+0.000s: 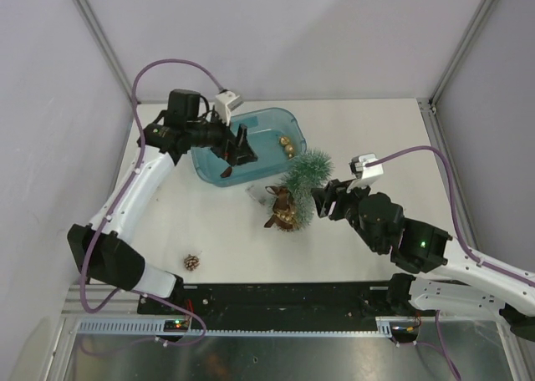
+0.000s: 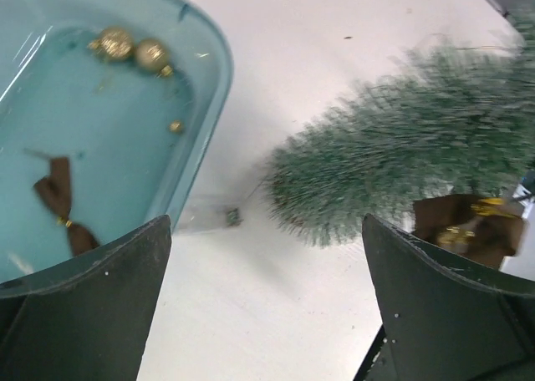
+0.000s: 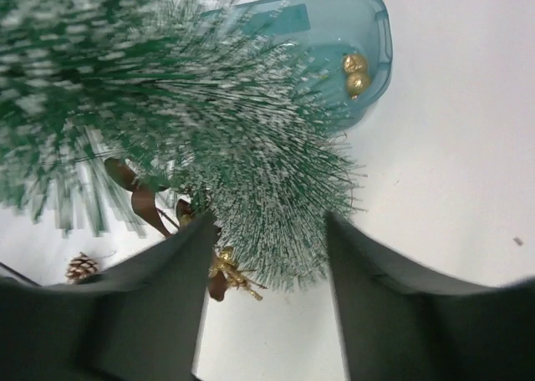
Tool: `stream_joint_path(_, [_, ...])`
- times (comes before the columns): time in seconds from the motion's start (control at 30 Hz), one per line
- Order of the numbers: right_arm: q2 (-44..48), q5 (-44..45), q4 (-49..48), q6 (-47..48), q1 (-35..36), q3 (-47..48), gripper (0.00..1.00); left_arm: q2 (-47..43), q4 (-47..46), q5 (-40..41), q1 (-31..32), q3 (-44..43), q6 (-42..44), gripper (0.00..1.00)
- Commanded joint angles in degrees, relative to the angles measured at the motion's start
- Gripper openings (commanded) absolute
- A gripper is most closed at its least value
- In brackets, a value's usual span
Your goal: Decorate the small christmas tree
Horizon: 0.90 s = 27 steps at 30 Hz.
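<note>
Resting at tips of right pincer (image 3: 269, 222), small christmas tree (image 3: 209, 105), grip unclear, left pincer (image 2: 266, 222) released

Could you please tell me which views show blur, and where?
Left wrist: the small christmas tree is smeared by blur and the blue tub is softly blurred too; right wrist: the tree's upper-left needles are blurred; top external: sharp overall.
</note>
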<state>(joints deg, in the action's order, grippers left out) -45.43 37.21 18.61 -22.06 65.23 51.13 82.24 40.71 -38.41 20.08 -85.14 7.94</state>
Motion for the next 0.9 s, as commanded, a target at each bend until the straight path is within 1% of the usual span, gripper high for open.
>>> stream_joint_path(0.0, [1.2, 1.7, 1.4, -1.8, -0.2, 2.2, 0.68, 1.1, -0.5, -0.5, -5.0, 3.2, 0.1, 1.0])
stream_joint_path(0.07, [0.2, 2.0, 2.7, -3.6, -1.1, 2.1, 0.8, 0.8, -0.7, -1.1, -6.5, 5.6, 1.0, 1.0])
stream_joint_path(0.1, [-0.6, 2.0, 2.9, -4.4, -2.1, 2.2, 0.84, 0.6, -1.0, -0.7, -6.9, 6.7, 1.3, 1.0])
stream_joint_path(0.13, [-2.2, 1.8, 2.3, -4.9, -2.8, 2.2, 0.92, 0.6, -2.0, -0.1, -7.1, 8.1, 1.4, 1.0])
stream_joint_path(0.2, [-5.5, 1.6, 0.4, -5.7, -4.2, 2.2, 0.97, 1.2, -3.6, 1.1, -7.2, 9.7, 1.0, 1.0])
stream_joint_path(0.33, [-9.7, 2.4, -2.2, -6.2, -5.9, 2.6, 0.99, 3.5, -4.9, 5.1, -7.6, 9.4, -0.6, 1.0])
stream_joint_path(0.5, [-6.4, 5.6, 0.6, -7.5, -9.2, 2.5, 0.99, 3.1, -5.9, 10.9, -8.7, 9.0, -1.5, 1.0])
stream_joint_path(0.7, [-1.8, 2.9, 4.4, -7.7, -14.2, 2.1, 0.99, 2.3, -7.6, 5.9, -14.0, 9.5, -4.2, 1.0])
stream_joint_path(0.87, [3.7, -0.2, 7.3, -8.3, -14.4, -0.1, 0.99, 0.1, -10.2, 7.6, -15.6, 11.8, -4.9, 1.0])
